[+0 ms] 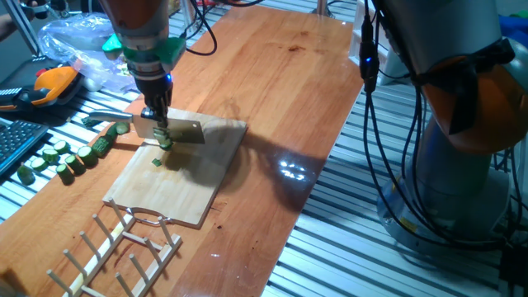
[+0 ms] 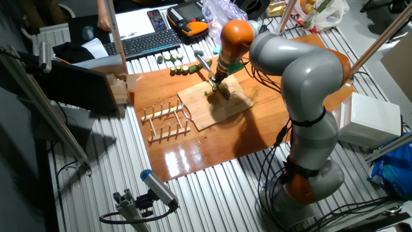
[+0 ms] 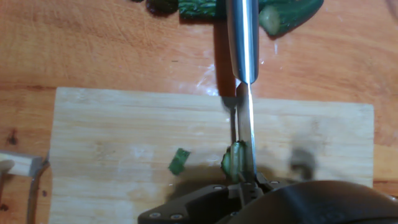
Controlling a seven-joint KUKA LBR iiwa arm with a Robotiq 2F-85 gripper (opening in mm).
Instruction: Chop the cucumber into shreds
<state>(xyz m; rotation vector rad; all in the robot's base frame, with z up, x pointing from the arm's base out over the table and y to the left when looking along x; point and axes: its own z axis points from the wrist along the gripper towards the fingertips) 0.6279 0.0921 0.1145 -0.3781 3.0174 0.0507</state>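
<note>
My gripper (image 1: 158, 120) is shut on a knife (image 1: 172, 130), gripping it at the top of the blade over the wooden board (image 1: 198, 186). In the hand view the blade (image 3: 244, 134) stands edge-on, with its edge down beside the cucumber (image 3: 234, 160), a small round slice on the board (image 3: 112, 124). The slice (image 1: 165, 143) lies against the side of the blade. One of the shreds (image 3: 179, 162), a small green strip, lies to the slice's left; it also shows on the board (image 1: 157, 162) in one fixed view. In the other fixed view the slice shows by my gripper (image 2: 214, 82).
Several thick dark green cucumber chunks (image 1: 66, 155) lie on the table left of the board, beyond it in the hand view (image 3: 286, 15). A wooden rack (image 1: 124, 247) stands at the board's near end. A keyboard (image 2: 145, 42) and a plastic bag (image 1: 74, 41) sit past the table's edge.
</note>
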